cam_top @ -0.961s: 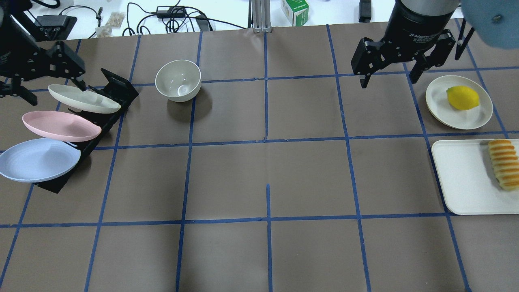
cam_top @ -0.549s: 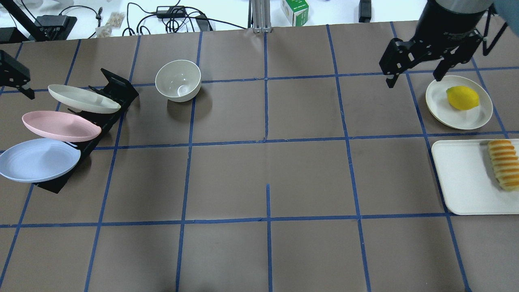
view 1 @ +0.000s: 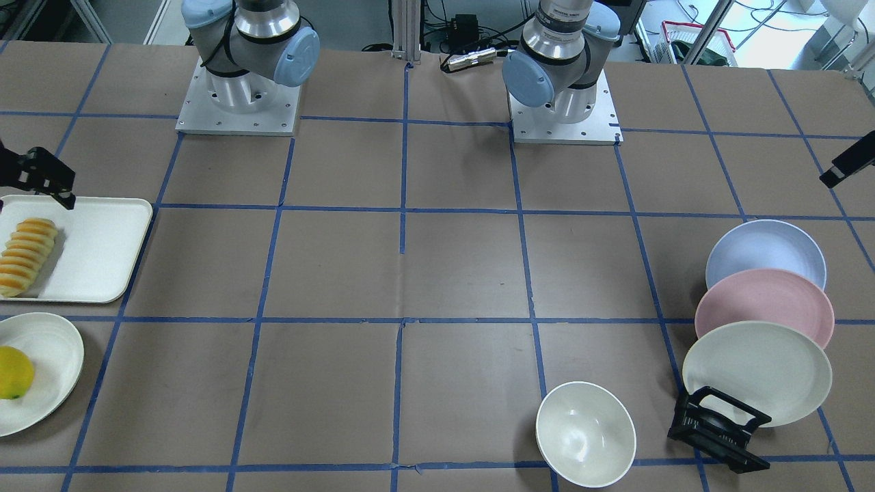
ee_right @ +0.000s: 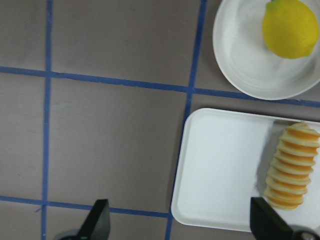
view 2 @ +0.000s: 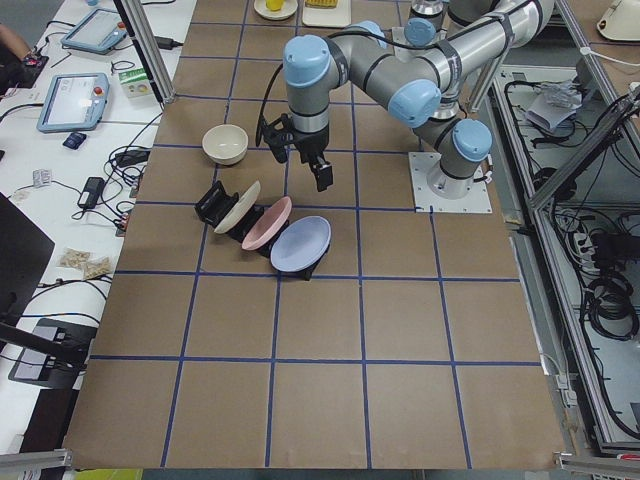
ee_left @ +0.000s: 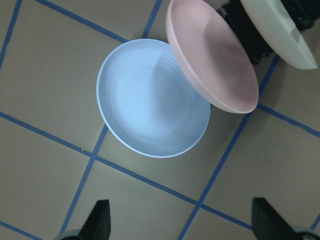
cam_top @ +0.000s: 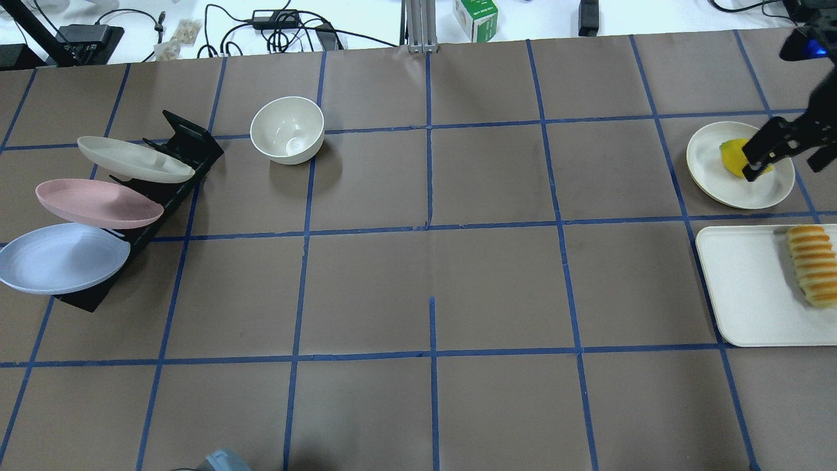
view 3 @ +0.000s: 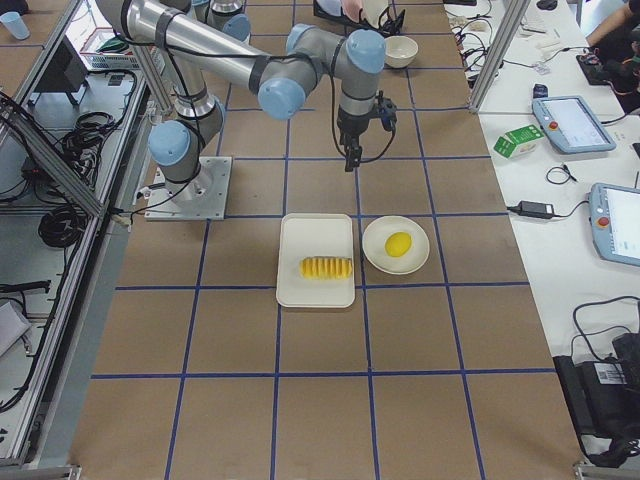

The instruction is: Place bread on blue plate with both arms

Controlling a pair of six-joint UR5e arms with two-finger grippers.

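Note:
The bread (cam_top: 813,265) lies along the right side of a white tray (cam_top: 745,288); it also shows in the right wrist view (ee_right: 292,167). The blue plate (cam_top: 62,258) leans at the front of a black rack (cam_top: 189,140); in the left wrist view (ee_left: 150,100) it lies below the camera. My right gripper (ee_right: 182,222) is open and empty, high above the table beside the tray's edge; in the overhead view (cam_top: 788,154) it shows over the lemon plate. My left gripper (ee_left: 182,222) is open and empty, above the table just beside the blue plate.
A pink plate (cam_top: 98,203) and a cream-white plate (cam_top: 134,159) lean in the same rack behind the blue one. A cream bowl (cam_top: 288,129) stands farther back. A lemon (ee_right: 292,27) sits on a cream plate (cam_top: 709,163) next to the tray.
My right gripper has moved right and nearer, from the far middle to over the lemon plate. My left gripper has left the overhead view at the left edge.

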